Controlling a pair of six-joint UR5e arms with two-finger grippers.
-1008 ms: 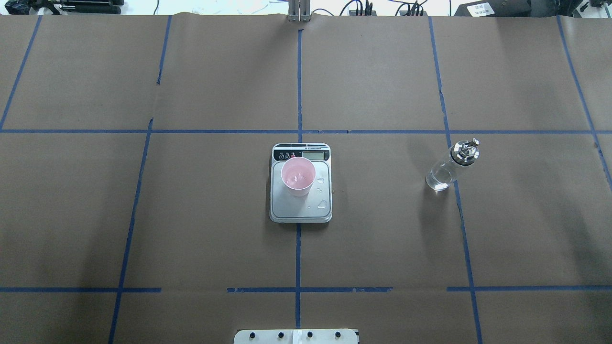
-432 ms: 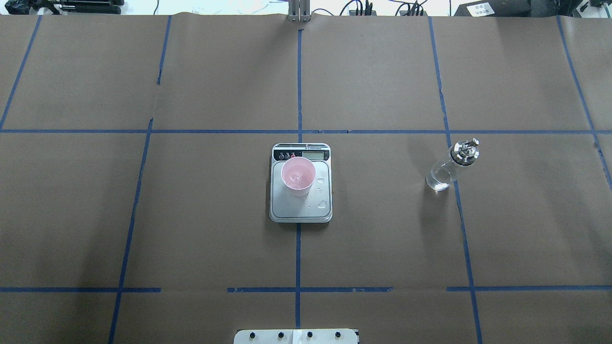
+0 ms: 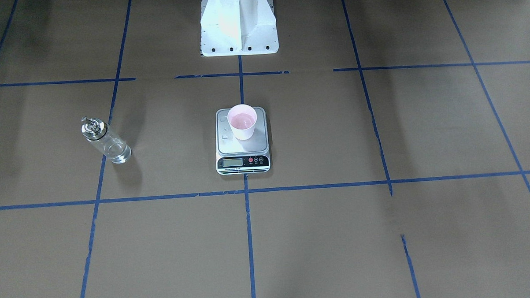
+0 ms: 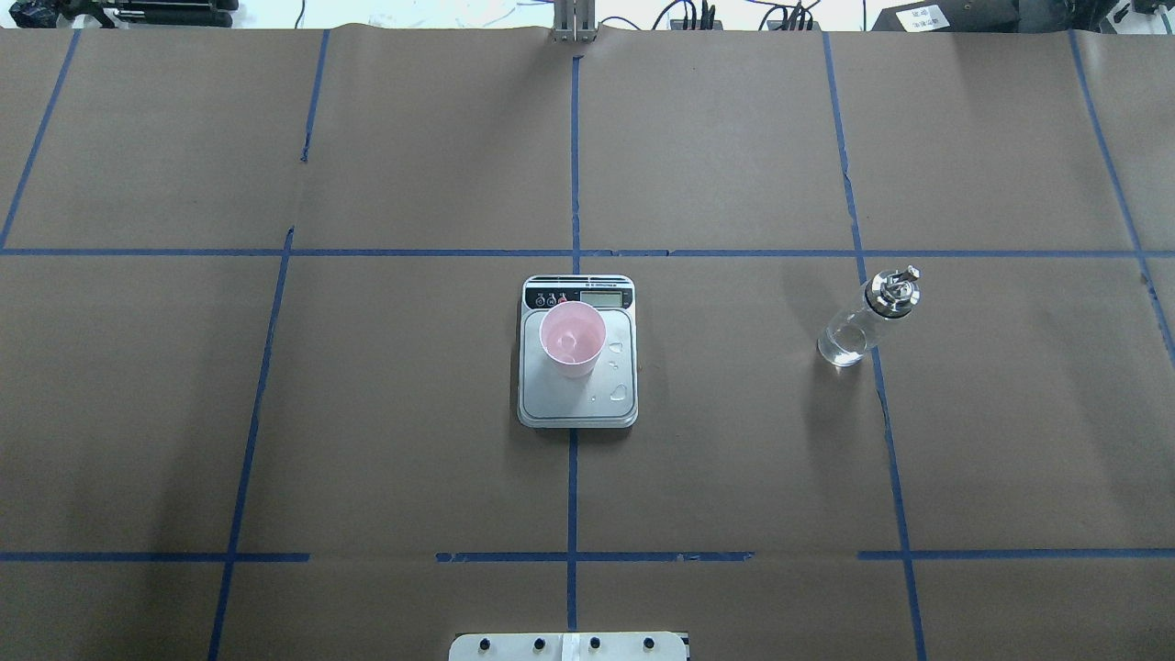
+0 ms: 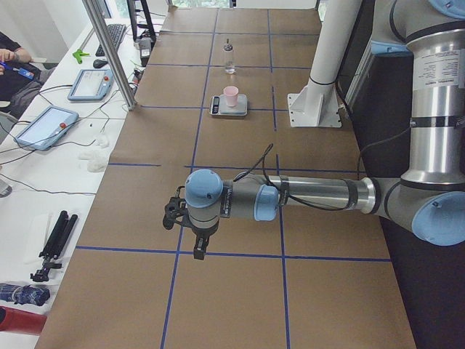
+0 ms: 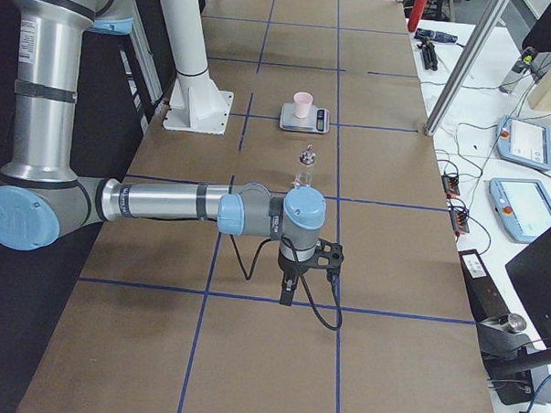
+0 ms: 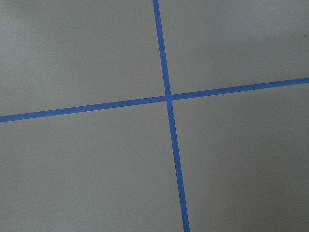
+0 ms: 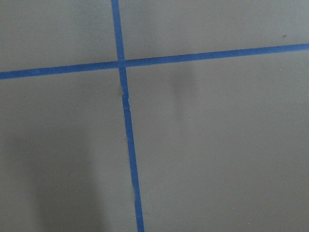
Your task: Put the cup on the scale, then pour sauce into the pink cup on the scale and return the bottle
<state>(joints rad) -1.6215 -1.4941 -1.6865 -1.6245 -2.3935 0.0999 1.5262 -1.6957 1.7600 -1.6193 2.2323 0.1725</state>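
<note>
The pale pink cup stands upright on the scale, toward its display end, with a little clear sauce in it. A few drops lie on the scale's platform. The glass bottle with its metal spout cap stands upright on the table, well to the right of the scale, with clear sauce at its bottom. Neither gripper touches anything. The left gripper hangs over the table's left end and the right gripper over its right end; both are open.
Brown paper with blue tape lines covers the table. The robot's white base stands in front of the scale. Tablets and cables lie on the side bench, and a person's arm shows at the far edge.
</note>
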